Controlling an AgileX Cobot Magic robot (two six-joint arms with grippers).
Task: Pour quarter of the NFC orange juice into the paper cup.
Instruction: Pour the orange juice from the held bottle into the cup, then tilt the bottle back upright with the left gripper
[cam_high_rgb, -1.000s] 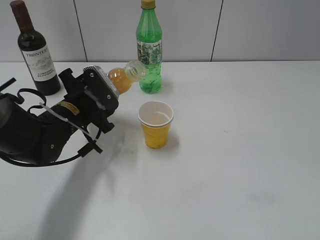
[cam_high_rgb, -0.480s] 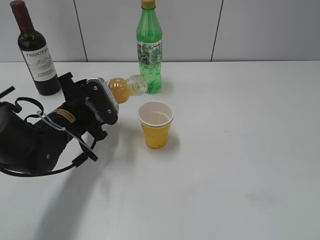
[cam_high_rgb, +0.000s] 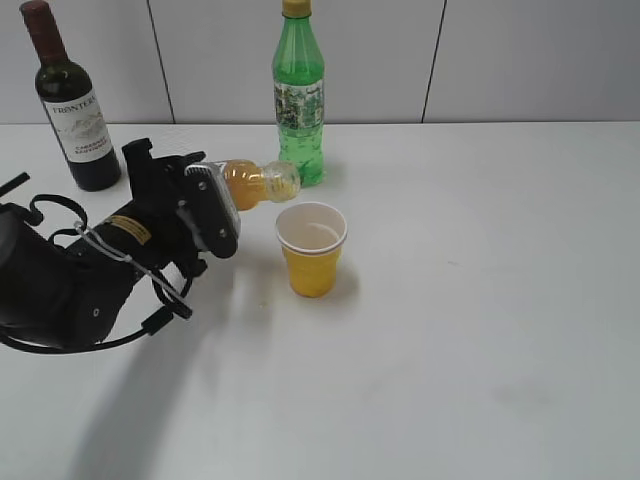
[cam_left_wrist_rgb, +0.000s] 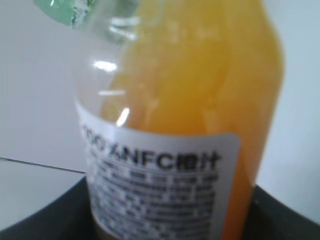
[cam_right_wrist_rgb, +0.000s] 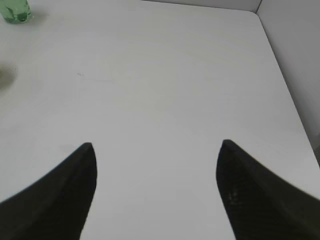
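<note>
three bottles and one cup sit in the scene, along with two robot grippers. the first bottle is the nfc orange juice, a small clear bottle held nearly on its side by the left gripper, which is clamped around its lower body. its open neck points right, above and just left of the paper cup, not touching it. orange liquid fills most of the bottle up to the shoulder. in the left wrist view the bottle fills the frame, its white side label covered in small print.

the one paper cup is yellow with a white inside and stands upright near the middle of the table. the second bottle is a tall green bottle with a yellow cap, upright just behind the juice bottle's neck. the third is a dark wine bottle, upright at the back left.

the right gripper hangs with its two dark fingers spread wide apart, holding nothing.

the table is plain white. behind it is a pale grey panelled wall with thin dark seams.
</note>
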